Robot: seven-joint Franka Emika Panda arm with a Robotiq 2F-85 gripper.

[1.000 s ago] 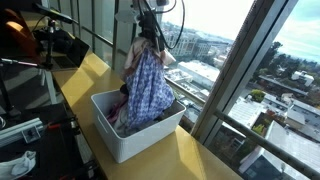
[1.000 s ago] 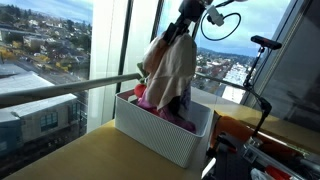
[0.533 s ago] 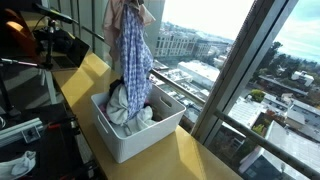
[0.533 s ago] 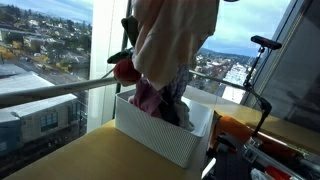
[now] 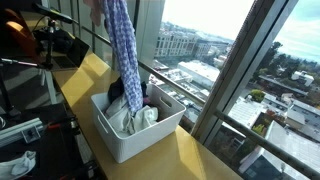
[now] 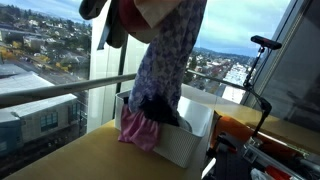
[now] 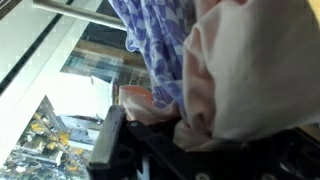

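My gripper is shut on a bunch of clothes and holds it high; in both exterior views the gripper itself is above the top edge. A blue-and-white checked garment hangs down from it, its lower end reaching into the white plastic basket. It also shows in an exterior view and in the wrist view. A beige cloth is bunched in the jaws too. A pink cloth hangs over the basket's near wall. More white and dark clothes lie in the basket.
The basket stands on a yellow wooden counter along tall windows with a metal rail. Dark equipment and cables stand beyond the counter's end. Equipment and clutter are next to the basket.
The gripper has risen further, out of the top of the exterior views, drawing the checked garment up long and thin. A pink cloth now drapes over the basket's wall.
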